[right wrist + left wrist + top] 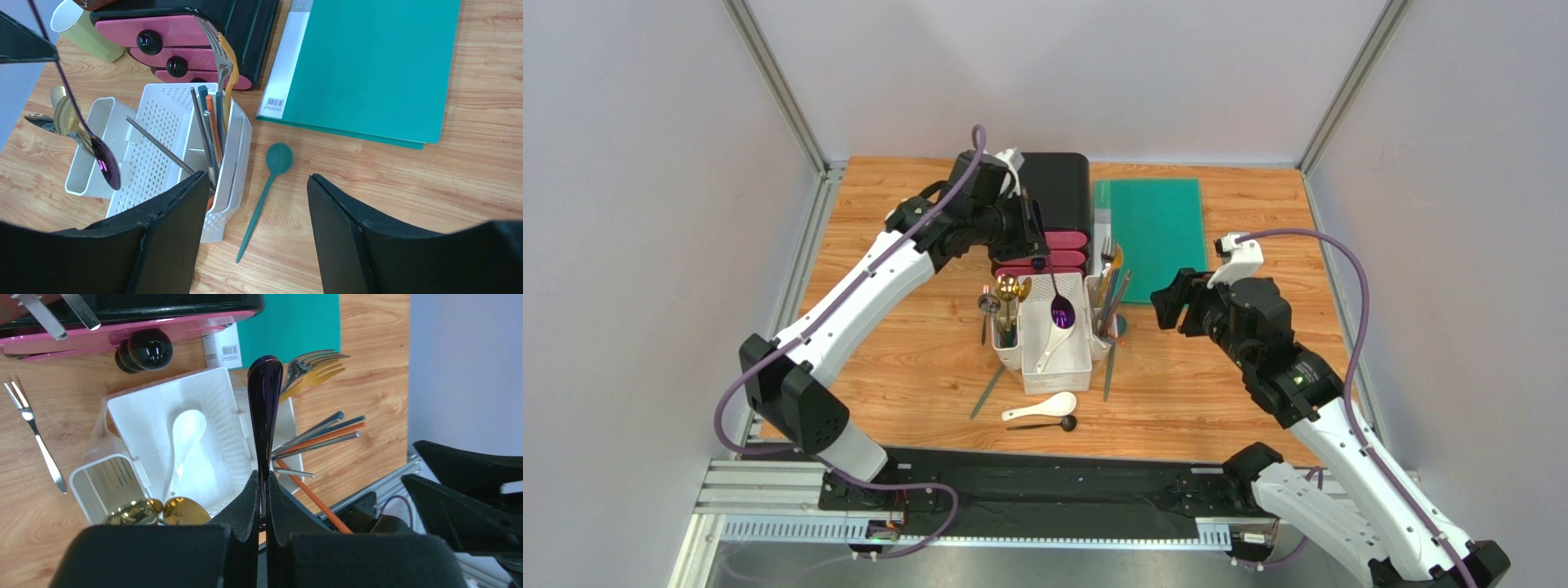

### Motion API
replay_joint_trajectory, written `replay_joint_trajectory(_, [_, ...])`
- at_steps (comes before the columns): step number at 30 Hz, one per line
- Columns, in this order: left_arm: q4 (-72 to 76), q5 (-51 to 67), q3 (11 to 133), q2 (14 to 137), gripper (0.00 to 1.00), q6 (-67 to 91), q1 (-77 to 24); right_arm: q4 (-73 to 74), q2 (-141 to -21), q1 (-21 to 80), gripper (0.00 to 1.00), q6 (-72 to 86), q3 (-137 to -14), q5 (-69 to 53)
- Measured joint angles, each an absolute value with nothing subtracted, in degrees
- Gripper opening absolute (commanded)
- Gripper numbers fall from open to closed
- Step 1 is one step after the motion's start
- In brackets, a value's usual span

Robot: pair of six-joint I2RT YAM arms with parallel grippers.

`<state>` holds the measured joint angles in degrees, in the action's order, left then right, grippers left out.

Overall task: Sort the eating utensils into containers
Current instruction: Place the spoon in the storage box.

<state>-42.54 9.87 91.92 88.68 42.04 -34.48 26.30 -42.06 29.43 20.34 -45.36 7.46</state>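
Placement step. The left gripper is clenched on the glossy purple metal spoon, which hangs bowl-down above the white perforated plastic caddy. The right gripper stands released. The next move likely requires alignment over a bin, lowering, then release.

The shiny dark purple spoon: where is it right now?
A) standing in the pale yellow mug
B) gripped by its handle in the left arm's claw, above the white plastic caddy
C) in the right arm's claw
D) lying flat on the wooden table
B: the left gripper is shut on the handle of the dark purple spoon, whose bowl hangs over the white plastic caddy.
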Motion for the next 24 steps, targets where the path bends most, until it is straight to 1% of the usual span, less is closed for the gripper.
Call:
replay_joint_trajectory(15, [-45.6, 11.0, 92.4, 97.4, 0.0, 36.3, -38.8, 26.4, -42.2, 29.4, 0.65, 20.3, -45.4, 9.5])
replay_joint_trajectory(24, [-45.4, 10.8, 90.6, 98.6, 0.0, 35.4, -39.6, 27.2, -41.8, 29.4, 0.65, 20.3, -45.4, 10.2])
